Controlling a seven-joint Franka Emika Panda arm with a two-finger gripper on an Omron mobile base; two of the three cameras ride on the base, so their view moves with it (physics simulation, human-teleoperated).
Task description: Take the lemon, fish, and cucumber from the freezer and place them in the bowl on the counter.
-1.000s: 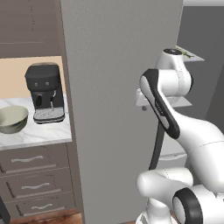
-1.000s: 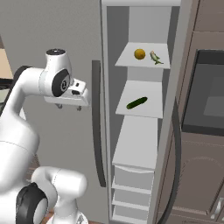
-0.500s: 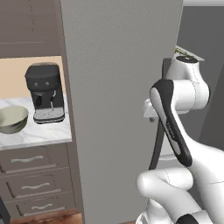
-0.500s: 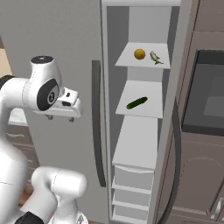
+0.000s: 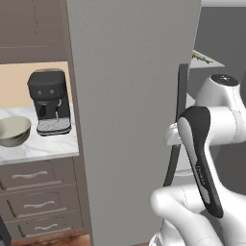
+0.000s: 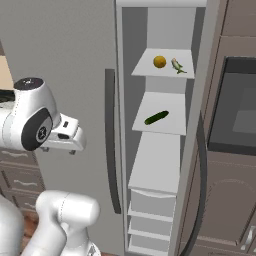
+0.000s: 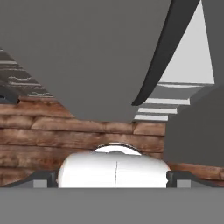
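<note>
The gripper (image 6: 64, 141), jaws spread and empty, has been drawn back toward the left of the frame, away from the opened freezer (image 6: 160, 150). The lemon (image 6: 159, 61) and fish (image 6: 177, 65) are seen on the upper shelf, the cucumber (image 6: 156, 117) below; nothing has yet been fetched for the bowl (image 5: 13, 130) at left.

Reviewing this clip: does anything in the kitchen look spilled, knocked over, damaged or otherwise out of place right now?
Nothing stands out. The freezer door is open; the lemon and fish lie on the top shelf, the cucumber on the shelf below. The bowl sits upright on the counter beside the coffee machine.
</note>
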